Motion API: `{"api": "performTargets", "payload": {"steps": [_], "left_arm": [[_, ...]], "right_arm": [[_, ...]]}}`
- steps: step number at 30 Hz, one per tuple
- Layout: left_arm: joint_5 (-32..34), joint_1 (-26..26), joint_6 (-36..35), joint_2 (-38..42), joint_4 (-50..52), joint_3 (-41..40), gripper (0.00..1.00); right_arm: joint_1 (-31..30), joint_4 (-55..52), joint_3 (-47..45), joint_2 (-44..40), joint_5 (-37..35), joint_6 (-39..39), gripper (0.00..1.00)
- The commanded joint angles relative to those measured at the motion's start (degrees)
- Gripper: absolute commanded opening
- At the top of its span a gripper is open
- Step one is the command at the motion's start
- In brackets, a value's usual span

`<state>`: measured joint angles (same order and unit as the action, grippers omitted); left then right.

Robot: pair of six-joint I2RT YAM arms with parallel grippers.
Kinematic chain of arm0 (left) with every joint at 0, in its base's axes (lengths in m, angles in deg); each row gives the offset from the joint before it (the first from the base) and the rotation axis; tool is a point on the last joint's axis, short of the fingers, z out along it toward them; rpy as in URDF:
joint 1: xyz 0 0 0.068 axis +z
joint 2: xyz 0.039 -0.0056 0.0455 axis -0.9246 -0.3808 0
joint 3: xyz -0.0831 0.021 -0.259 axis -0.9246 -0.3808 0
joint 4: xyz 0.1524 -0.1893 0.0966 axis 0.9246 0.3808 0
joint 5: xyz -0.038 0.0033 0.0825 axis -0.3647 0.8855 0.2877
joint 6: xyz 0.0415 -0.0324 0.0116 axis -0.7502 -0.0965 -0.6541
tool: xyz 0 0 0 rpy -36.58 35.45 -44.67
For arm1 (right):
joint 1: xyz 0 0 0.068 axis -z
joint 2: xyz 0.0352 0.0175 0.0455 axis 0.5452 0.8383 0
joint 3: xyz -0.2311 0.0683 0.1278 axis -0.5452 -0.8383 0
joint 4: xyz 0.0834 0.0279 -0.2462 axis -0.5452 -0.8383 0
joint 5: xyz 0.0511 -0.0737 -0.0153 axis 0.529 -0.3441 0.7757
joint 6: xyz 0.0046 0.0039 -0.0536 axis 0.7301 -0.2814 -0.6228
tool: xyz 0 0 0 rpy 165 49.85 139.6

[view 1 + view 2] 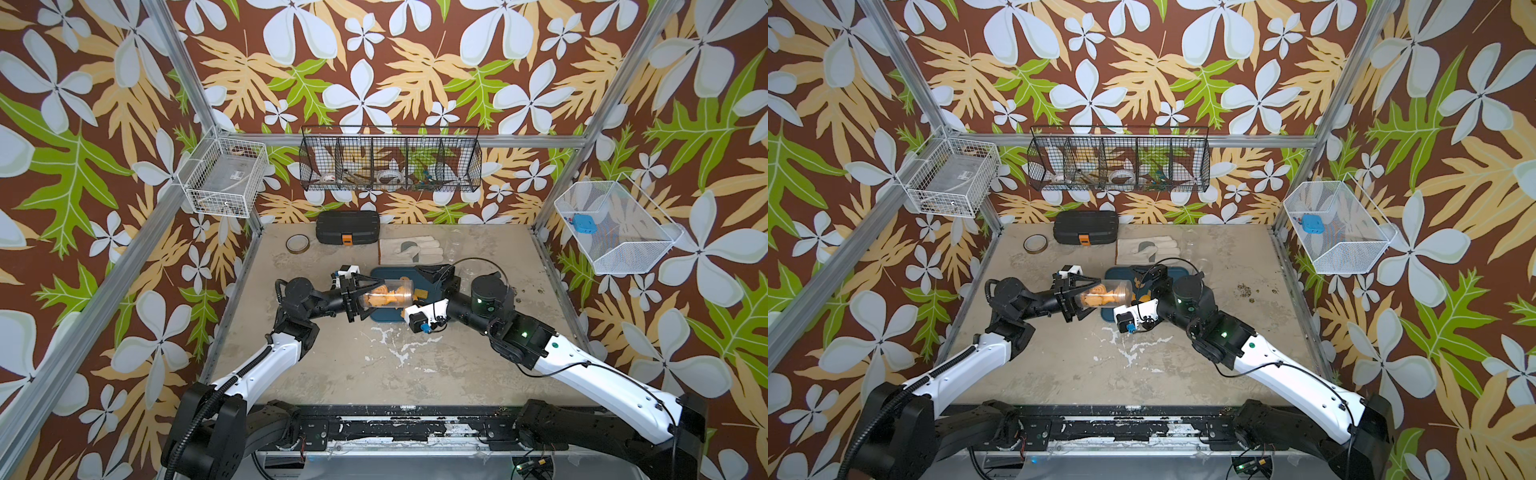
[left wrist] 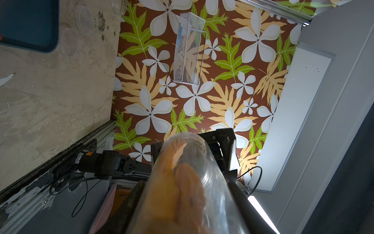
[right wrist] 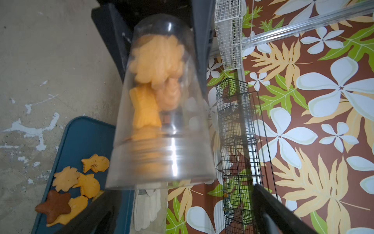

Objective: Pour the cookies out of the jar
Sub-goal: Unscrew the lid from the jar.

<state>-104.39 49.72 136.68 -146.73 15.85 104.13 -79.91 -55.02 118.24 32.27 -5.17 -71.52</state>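
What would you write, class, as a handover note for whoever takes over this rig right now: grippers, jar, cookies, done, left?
The left gripper is shut on the jar, holding it on its side over the tray.
The right gripper is open and empty, by the jar's mouth.
Done: some cookies lie on the tray.
Left: several are inside the jar; it probably needs tipping further.

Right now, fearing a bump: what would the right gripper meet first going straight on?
The right gripper points at the jar; likely its open mouth first, though how near is unclear.
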Motion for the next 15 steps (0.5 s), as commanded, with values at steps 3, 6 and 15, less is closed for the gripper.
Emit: {"api": "performTargets", "payload": {"steps": [3, 6, 15], "left_arm": [[0.7, 0.0, -5.5, -0.2, 2.3, 2.9, 0.49], [1.7, 0.0, -7.2, -0.3, 3.2, 3.1, 0.49], [2.1, 0.0, -11.0, 0.0, 6.3, 4.0, 0.49]], "right_arm": [[0.0, -9.3, 3.1, -5.5, 2.8, 23.2, 1.00], [0.0, -9.4, 3.1, -10.2, 3.2, 39.1, 1.00], [29.5, -26.4, 22.2, 6.2, 35.0, 97.8, 1.00]]}}
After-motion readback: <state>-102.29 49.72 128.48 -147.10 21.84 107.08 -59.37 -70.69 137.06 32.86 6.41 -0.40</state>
